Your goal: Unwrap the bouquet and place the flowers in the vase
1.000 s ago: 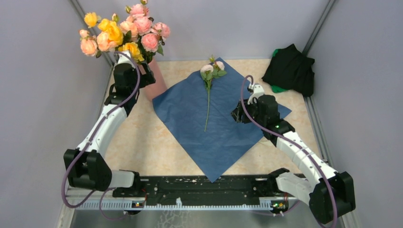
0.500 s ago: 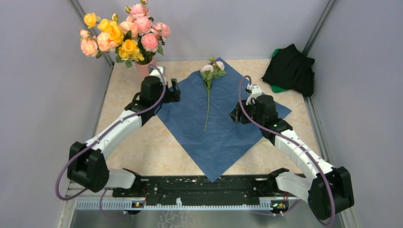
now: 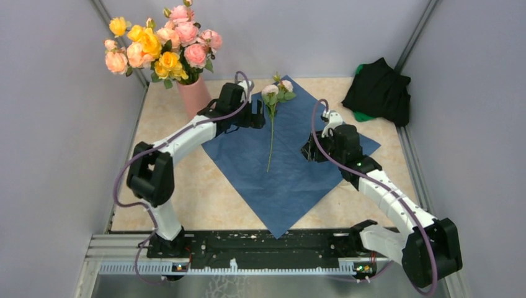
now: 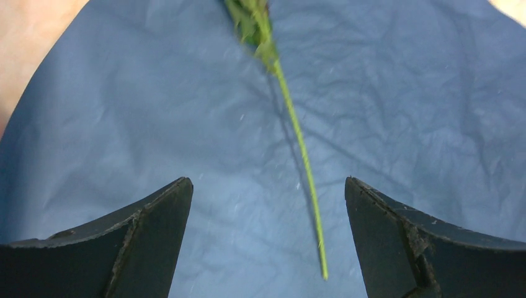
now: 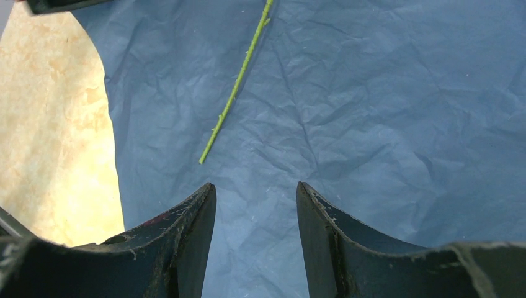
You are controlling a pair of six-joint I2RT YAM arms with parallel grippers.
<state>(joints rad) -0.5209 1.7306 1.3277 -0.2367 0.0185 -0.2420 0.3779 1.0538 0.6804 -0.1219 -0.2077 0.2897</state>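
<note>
On the creased blue paper (image 3: 291, 180) the thin green-stemmed artificial flower (image 3: 271, 133) looks light and probably bendy, so the wide-open left pincer (image 4: 267, 184) should pinch it mid-stem.

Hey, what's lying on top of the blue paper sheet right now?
A single flower lies on the blue paper, its pale blooms near the far corner and its stem pointing toward the near side. Anything beneath the sheet is hidden.

No writing is showing in any view. No label, brand, number or sign is appearing anywhere.
</note>
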